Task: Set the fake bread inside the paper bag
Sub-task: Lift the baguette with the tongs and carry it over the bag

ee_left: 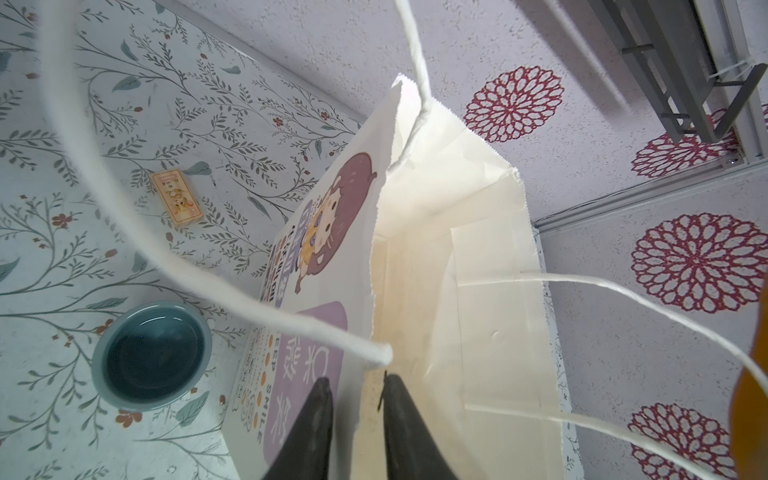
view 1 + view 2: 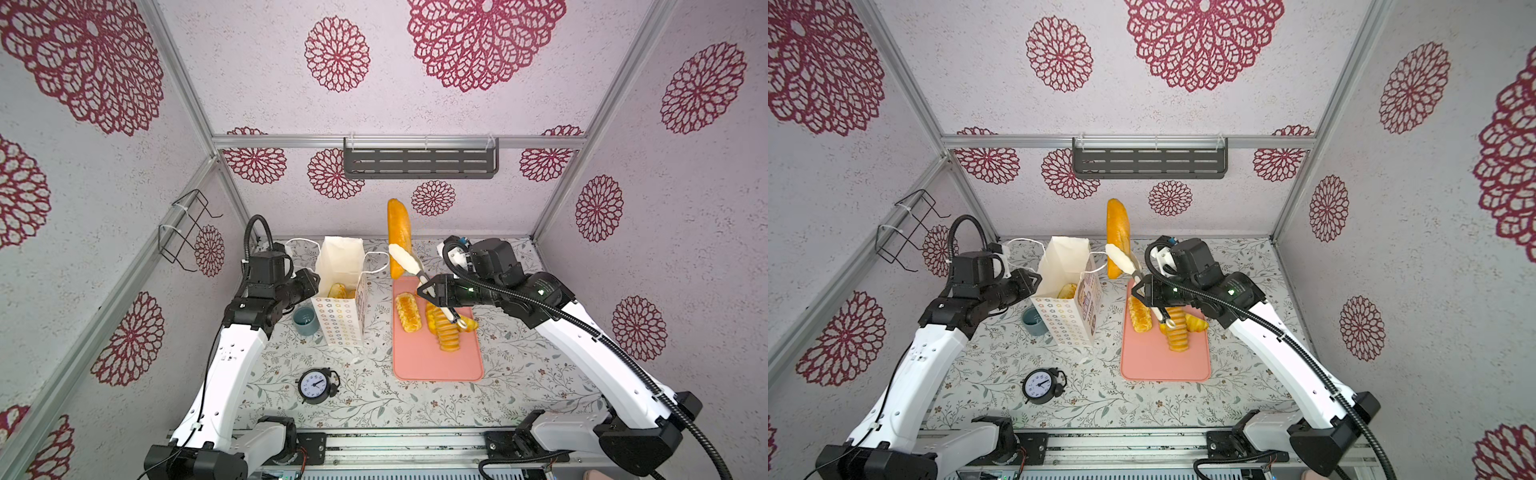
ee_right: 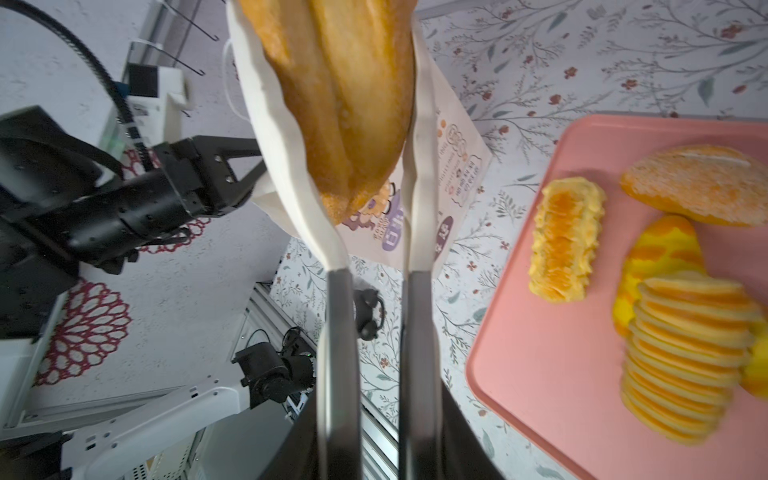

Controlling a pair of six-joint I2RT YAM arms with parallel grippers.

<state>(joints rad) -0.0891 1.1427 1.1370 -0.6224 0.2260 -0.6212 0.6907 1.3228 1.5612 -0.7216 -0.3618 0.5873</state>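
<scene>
1 piece (image 2: 336, 290) in paper bag (image 2: 337, 328); long loaf (image 2: 399, 224) in tongs (image 2: 407, 261) in right fingers (image 3: 457, 440); left fingers (image 1: 316, 424) narrow astride rim; 4 unbagged.

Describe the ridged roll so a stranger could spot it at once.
Start at the pink tray, right of the white bag. On it, the roll lies nearest the tray's middle. Only it has crosswise orange and yellow ridges, like stacked slices.

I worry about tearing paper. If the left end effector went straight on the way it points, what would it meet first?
The paper bag: its wall's edge sits between the left end effector's fingers, and the cord handle's root lies just ahead. Depth is unclear.
</scene>
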